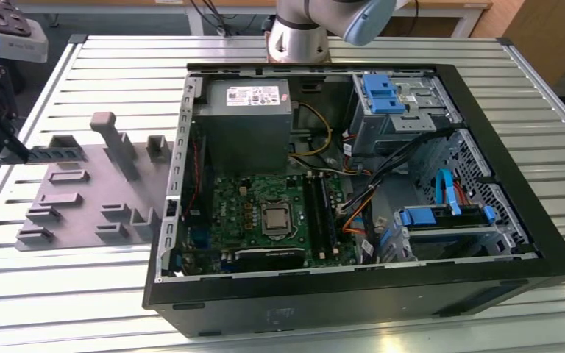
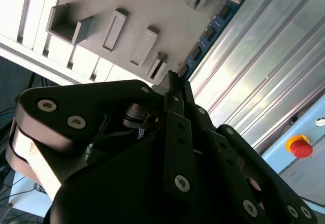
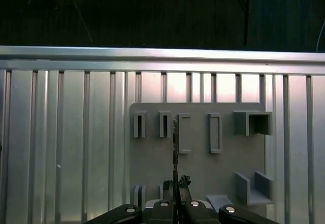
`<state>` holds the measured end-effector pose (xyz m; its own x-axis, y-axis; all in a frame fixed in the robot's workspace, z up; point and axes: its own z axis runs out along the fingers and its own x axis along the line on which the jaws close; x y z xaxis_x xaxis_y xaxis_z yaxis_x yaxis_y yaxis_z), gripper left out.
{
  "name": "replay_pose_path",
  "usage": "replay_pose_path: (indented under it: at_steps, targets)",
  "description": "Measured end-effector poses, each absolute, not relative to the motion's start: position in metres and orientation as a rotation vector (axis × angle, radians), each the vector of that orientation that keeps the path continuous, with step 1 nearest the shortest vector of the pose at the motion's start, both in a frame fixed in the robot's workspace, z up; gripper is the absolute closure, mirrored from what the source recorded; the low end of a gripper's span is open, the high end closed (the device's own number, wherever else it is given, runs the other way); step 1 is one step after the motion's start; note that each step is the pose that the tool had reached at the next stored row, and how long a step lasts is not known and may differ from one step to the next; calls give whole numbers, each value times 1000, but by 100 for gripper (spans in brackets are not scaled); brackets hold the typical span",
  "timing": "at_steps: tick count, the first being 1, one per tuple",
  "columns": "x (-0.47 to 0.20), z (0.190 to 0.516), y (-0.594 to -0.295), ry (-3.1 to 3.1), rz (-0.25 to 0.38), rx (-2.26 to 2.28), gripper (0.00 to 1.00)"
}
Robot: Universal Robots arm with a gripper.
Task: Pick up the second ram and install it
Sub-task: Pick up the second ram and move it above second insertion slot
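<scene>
The black robot gripper [image 1: 12, 152] is hanging over the flat grey plastic holder plate [image 1: 86, 206], near the plate's edge on the exterior view's left. Its fingers [image 2: 175, 117] are squeezing shut on one end of the second ram [image 2: 213, 23], a long thin blue memory stick with dark chips. The stick is pointing out from the fingertips, across the plate and above its little grey blocks [image 3: 241, 123]. I think it is sitting just clear of the blocks, but I am not sure.

So the picking-up step is the one going on, and it looks nearly done. The putting-in step is not started. The long black slots [image 1: 317, 213] on the green motherboard [image 1: 243, 198] are lying inside the open black computer case [image 1: 361, 294], well apart from the plate, on the exterior view's right of it. I think the next move is asking for a firm hold, a careful carry across, and the stick lined up straight with one slot.
</scene>
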<state>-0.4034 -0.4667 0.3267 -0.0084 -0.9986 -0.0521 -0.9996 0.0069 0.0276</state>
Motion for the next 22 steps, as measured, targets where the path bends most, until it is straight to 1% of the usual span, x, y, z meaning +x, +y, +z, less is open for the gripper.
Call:
replay_pose_path:
  at_steps: [22]
  targets:
    - [-403, 351, -467, 2217, 88, -2200, 86]
